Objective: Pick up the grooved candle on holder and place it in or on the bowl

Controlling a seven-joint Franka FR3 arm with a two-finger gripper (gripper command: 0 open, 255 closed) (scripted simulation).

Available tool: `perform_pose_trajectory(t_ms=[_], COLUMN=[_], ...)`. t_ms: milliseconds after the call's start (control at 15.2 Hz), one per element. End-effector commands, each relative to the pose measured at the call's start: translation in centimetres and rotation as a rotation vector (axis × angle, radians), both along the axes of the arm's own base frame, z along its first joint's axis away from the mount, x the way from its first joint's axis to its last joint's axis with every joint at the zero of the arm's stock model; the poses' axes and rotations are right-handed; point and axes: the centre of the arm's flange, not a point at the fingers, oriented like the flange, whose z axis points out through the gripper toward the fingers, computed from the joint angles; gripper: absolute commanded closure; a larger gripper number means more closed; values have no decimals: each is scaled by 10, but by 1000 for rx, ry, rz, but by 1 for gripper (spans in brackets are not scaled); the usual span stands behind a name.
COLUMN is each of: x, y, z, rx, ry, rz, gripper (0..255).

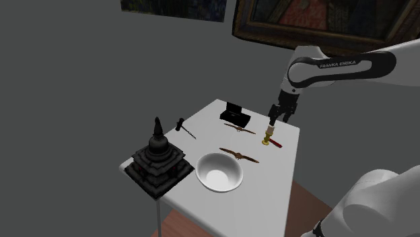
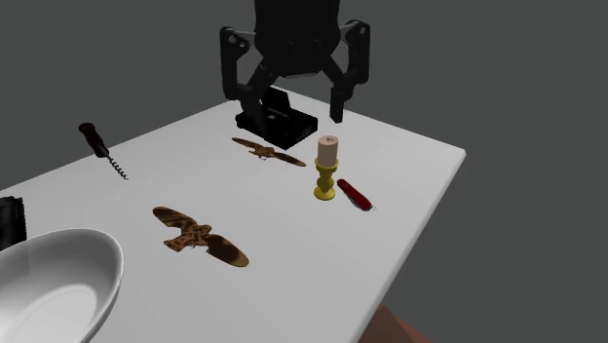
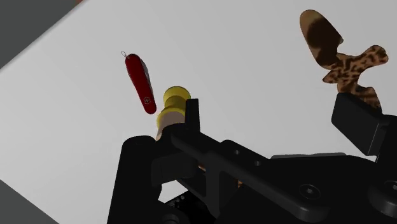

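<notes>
A white rectangular table [image 1: 269,168] carries a round white bowl [image 1: 219,171]. The black two-finger gripper [image 2: 297,115] hangs above the table, spread wide and holding nothing. In the second exterior view a cream grooved candle on a yellow holder [image 2: 328,168] stands upright at the gripper's 5 o'clock, untouched. A red pocket knife [image 2: 358,195] lies at the candle's 4 o'clock.

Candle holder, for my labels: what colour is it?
Golden yellow holder, clearest in the second exterior view.
</notes>
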Motion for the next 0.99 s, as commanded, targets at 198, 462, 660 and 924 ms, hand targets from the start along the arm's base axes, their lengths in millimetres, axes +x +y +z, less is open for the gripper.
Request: perform_pose_trajectory(t_ms=[198,462,660,924], x=[27,48,46,45], y=[-42,-76,-76,-76], z=[-42,-74,-90,-111], rx=[-16,-27,-27,-27], ry=[24,43,43,43], rz=[12,21,21,21], gripper=[0,0,0,0])
